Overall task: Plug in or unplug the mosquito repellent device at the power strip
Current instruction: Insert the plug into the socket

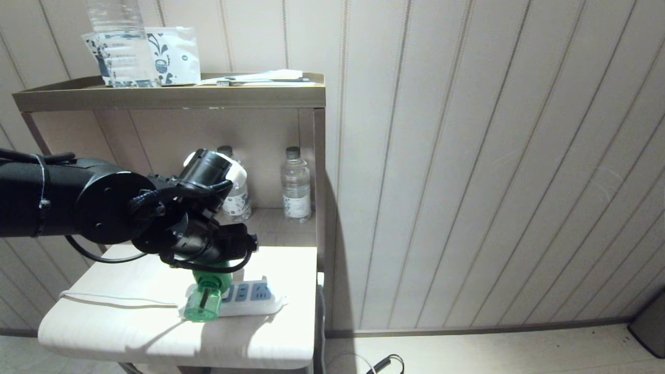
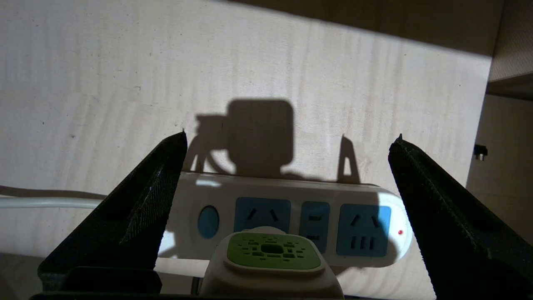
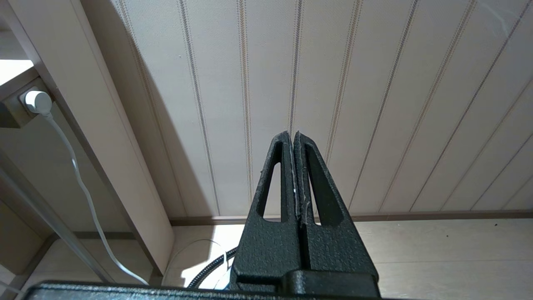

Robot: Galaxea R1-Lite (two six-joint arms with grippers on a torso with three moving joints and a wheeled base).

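Biggest thing here is the striped wall panelling [image 1: 493,156], vertical grooves all the way down to a pale floor. Next to it is a brownish shelf unit [image 1: 171,97] with a lipped top; up there sit a clear water bottle [image 1: 117,41], a printed white packet [image 1: 174,54] and what looks like a wrapped toothbrush [image 1: 260,79]. The cubby underneath holds two more clear bottles [image 1: 296,184], labels on, caps on, one half hidden behind the arm.

In front of that is the counter [image 1: 156,327], pale wood grain, rounded corners, lit hard by sun. The strip [image 1: 249,298] lies flat on it, smooth white plastic with rounded ends, blue sockets and a blue round button, thin white cord [image 1: 114,300] trailing off toward the counter's left edge.

The repellent [image 1: 205,298] sits at the strip's left part: translucent green bottle, with a rounded white cap and a perforated green square centre that shows in the left wrist view [image 2: 272,252]. Can't tell if the prongs are actually seated.

Left end effector [image 2: 287,200] hangs right over the repellent, fingers [image 2: 137,216] spread wide on either side, textured black, not touching it. Right end effector [image 3: 293,175] is off to the side facing the wall, its two fingers pressed together, nothing between them.
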